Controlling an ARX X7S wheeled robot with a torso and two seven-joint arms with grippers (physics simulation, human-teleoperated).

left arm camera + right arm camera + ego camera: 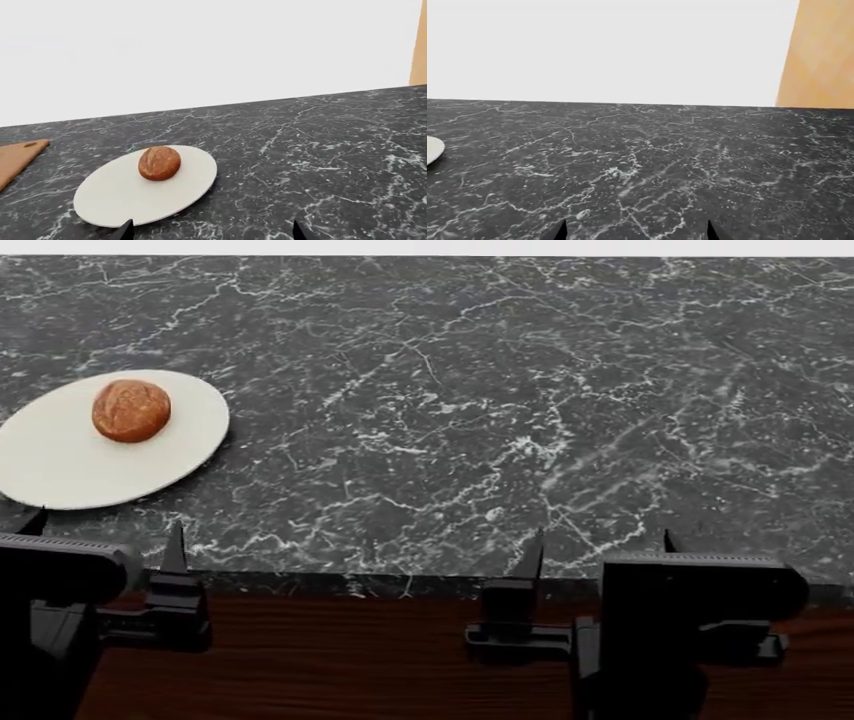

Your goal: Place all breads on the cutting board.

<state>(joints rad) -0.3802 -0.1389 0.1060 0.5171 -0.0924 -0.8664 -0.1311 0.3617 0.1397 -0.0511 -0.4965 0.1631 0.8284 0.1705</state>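
While both arms hang at the near edge of the dark marble counter (534,390), the roll (131,410) sits on the white plate (80,470), toward its far side. The cutting board (20,157) lies to the left of the plate, apparently just apart from it. The left gripper (102,532) and right gripper (602,540) each hold their fingers wide, gripping nothing.
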